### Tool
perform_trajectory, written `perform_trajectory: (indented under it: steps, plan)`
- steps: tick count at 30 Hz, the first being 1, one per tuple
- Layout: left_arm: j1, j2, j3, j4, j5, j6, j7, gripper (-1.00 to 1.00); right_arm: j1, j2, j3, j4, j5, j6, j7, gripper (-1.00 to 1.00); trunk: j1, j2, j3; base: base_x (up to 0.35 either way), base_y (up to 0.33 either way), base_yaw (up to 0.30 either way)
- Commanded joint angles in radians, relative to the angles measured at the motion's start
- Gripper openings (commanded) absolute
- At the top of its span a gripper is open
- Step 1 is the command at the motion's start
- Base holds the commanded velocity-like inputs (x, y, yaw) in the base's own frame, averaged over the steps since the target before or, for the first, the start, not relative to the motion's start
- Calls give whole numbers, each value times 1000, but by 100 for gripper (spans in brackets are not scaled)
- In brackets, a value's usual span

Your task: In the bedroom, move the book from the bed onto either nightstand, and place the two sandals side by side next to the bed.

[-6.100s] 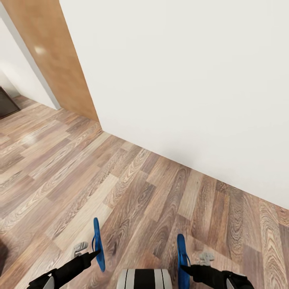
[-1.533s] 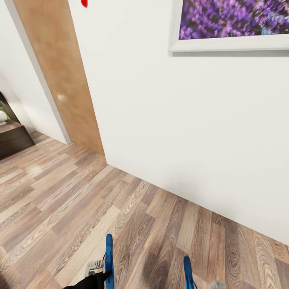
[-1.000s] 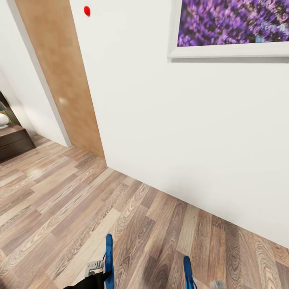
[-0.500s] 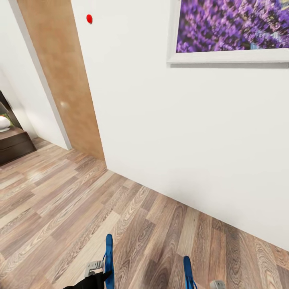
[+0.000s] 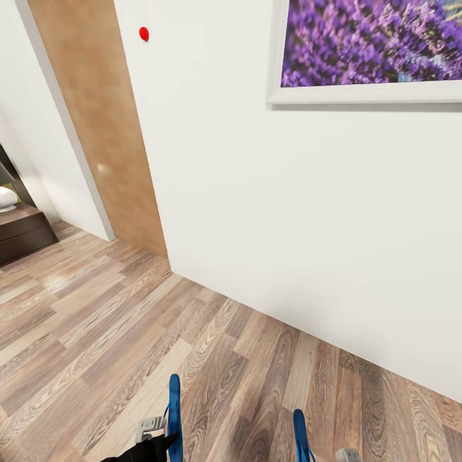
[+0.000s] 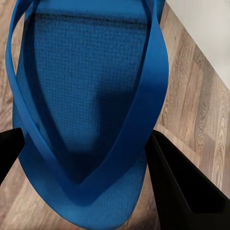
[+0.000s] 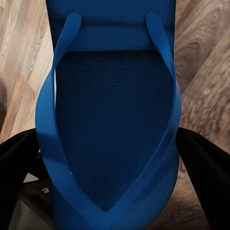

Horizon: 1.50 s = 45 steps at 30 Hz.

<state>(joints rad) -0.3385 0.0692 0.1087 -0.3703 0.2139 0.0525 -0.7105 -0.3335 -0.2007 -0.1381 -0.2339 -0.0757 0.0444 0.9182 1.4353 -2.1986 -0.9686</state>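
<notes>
I am holding the two sandals, one in each gripper. At the bottom of the head view the left sandal [image 5: 174, 414] stands on edge above the floor, with my left gripper [image 5: 156, 436] shut on it. The right sandal [image 5: 299, 436] stands the same way beside my right gripper [image 5: 346, 455]. In the left wrist view the blue sandal [image 6: 86, 96] lies between the black fingers [image 6: 184, 191] of the left gripper [image 6: 86, 148]. The right wrist view shows the other sandal [image 7: 115, 115] clamped in the right gripper [image 7: 112, 160].
A white wall [image 5: 289, 224] with a lavender picture [image 5: 372, 45] and a red dot [image 5: 144, 33] stands close ahead. A brown wooden door [image 5: 96, 128] is at the left. A dark low cabinet [image 5: 22, 234] with a white object [image 5: 8, 197] sits far left on the wood-plank floor [image 5: 96, 333].
The head view has tilted upwards over the frames, bringing the picture and the red dot into sight. Both sandals stay held in the same grip.
</notes>
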Motion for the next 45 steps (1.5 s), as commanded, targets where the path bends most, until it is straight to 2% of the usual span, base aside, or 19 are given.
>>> perform_trajectory:
  steps: [1,17,28,45]
  plan:
    - [-1,0,3,1,4,4,-5,-100,-1,0,0,1,-7,5,4,-100,0,0,-1,0,0,0]
    - [-1,0,2,1,4,4,-4,-100,-1,0,1,1,-7,4,4,-100,0,0,22,0,0,0]
    - [-1,0,2,1,4,4,-4,-100,-1,0,2,1,-7,4,4,-100,0,0,24,0,0,12]
    - [0,-1,0,1,3,4,-4,-100,0,0,1,1,-7,5,3,-100,0,0,24,0,0,249]
